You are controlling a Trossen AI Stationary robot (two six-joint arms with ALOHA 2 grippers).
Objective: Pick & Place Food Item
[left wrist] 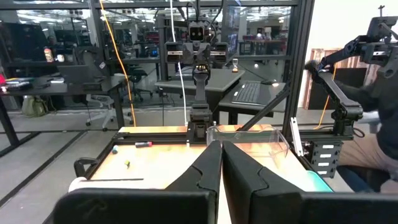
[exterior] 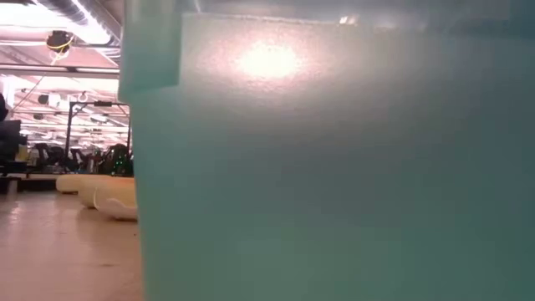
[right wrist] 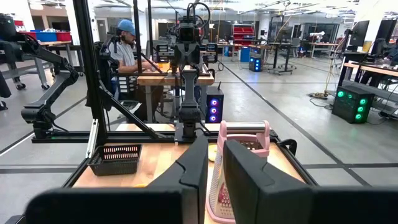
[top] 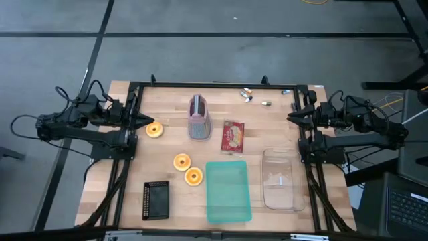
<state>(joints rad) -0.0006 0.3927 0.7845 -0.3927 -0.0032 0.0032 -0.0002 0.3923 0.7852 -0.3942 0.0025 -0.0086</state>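
Three orange ring-shaped food items lie flat on the wooden table: one [top: 155,130] at the left and two [top: 181,161] [top: 193,176] nearer the middle. A red snack packet [top: 233,136] lies flat near the centre. My left gripper [top: 148,121] is shut and empty at the table's left edge, just beside the left ring; in its wrist view [left wrist: 219,162] it touches nothing. My right gripper [top: 292,117] is slightly open and empty at the table's right edge, and it also shows in its wrist view [right wrist: 216,162].
A pink upright basket [top: 199,116] stands at the centre. A teal tray [top: 228,191] lies at the near edge and fills the low view [exterior: 334,167]. A clear container [top: 278,179] is near right and a black basket [top: 156,199] near left. Small items [top: 247,95] lie at the far edge.
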